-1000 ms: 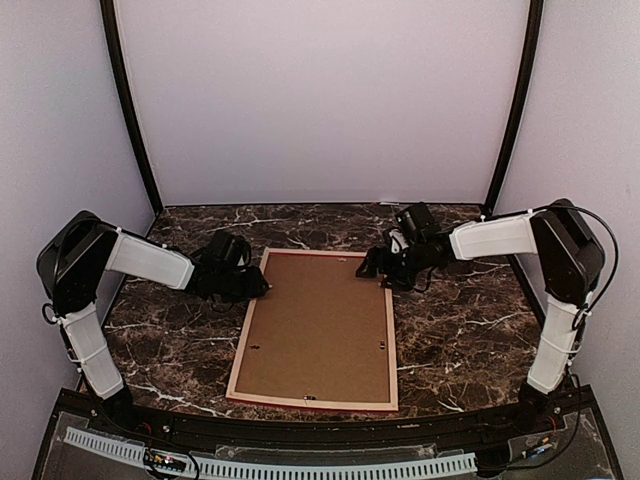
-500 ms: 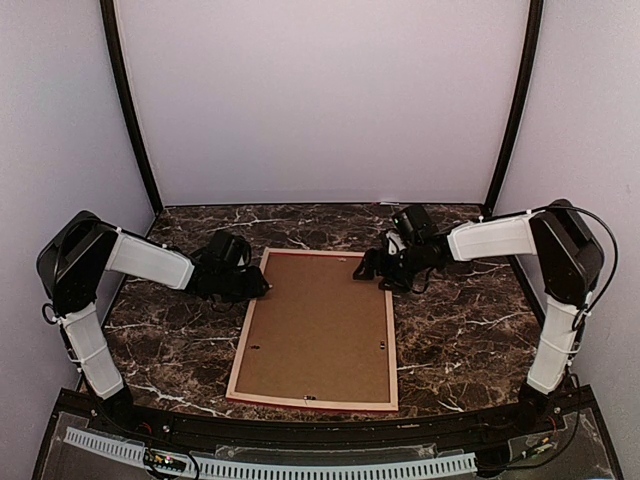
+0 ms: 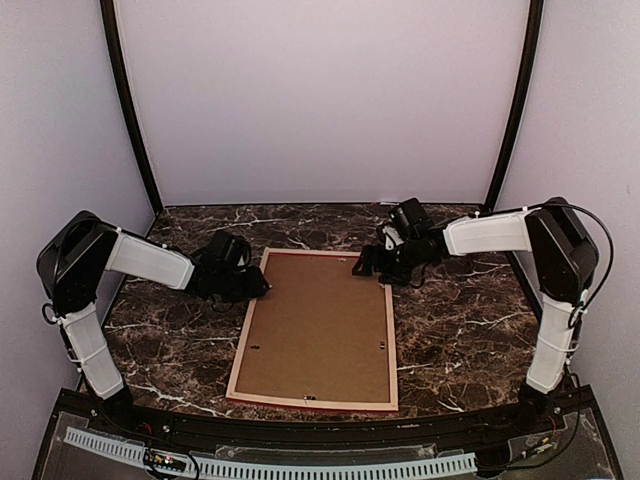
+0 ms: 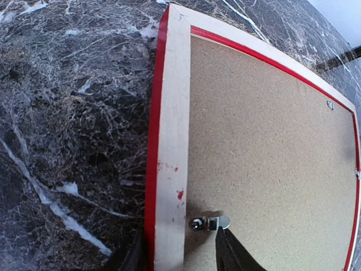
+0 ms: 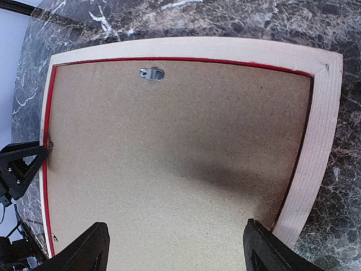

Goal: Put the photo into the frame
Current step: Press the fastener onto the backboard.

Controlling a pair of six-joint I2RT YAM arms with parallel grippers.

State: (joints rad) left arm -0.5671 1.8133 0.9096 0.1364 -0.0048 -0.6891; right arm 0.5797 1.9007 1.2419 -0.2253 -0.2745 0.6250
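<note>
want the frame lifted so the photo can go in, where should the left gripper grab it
Probably by the frame's pale left rail, coming in from the outer left edge. It lies flat, back up, on the table, so only that narrow rail fits between the left gripper's fingers.

Nothing readable is showing up anywhere, honestly. The frame (image 3: 318, 330) is lying back side up in the middle of the shot, and its brown backing board (image 4: 271, 158) isn't carrying any print, label or number. The marble table (image 3: 460, 330) isn't showing lettering either.
</note>
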